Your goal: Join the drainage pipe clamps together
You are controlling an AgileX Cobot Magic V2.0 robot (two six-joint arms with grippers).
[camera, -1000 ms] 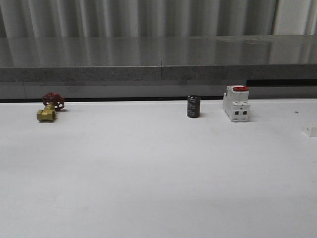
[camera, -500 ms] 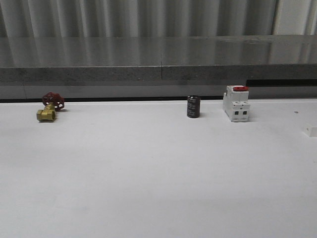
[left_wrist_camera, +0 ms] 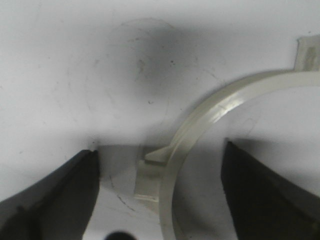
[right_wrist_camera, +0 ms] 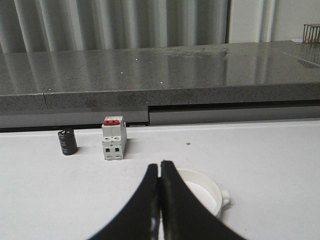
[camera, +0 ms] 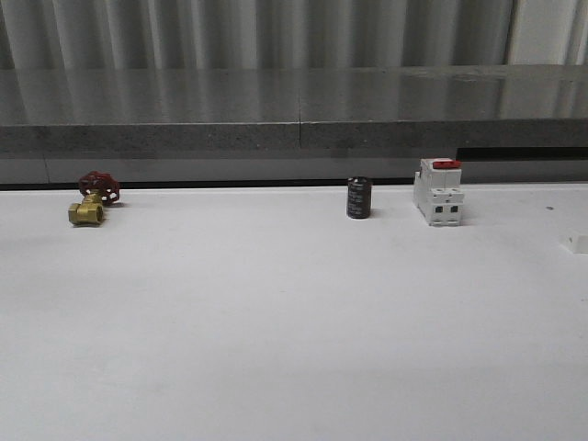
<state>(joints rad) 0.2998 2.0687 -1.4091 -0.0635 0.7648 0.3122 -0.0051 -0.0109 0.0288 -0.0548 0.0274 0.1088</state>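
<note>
On the white table (camera: 294, 322), along its far edge, stand a brass valve with a red handwheel (camera: 93, 197) at the left, a small black cylinder (camera: 358, 197) near the middle, and just to its right a white switch with a red top (camera: 437, 191); a small white piece (camera: 576, 243) lies at the right border of the front view. In the left wrist view, the left gripper (left_wrist_camera: 160, 200) is spread wide, its two dark fingers (left_wrist_camera: 55, 200) on either side of a curved white pipe clamp (left_wrist_camera: 210, 112) lying flat on the table; a square tab (left_wrist_camera: 149, 175) of the clamp sits between them, touched by neither. In the right wrist view, the right gripper (right_wrist_camera: 160, 172) is closed, fingertips pressed together with nothing between them. Just behind it a white clamp (right_wrist_camera: 205, 192) lies flat, partly hidden by the fingers. The switch (right_wrist_camera: 113, 139) and cylinder (right_wrist_camera: 67, 142) stand farther back.
</note>
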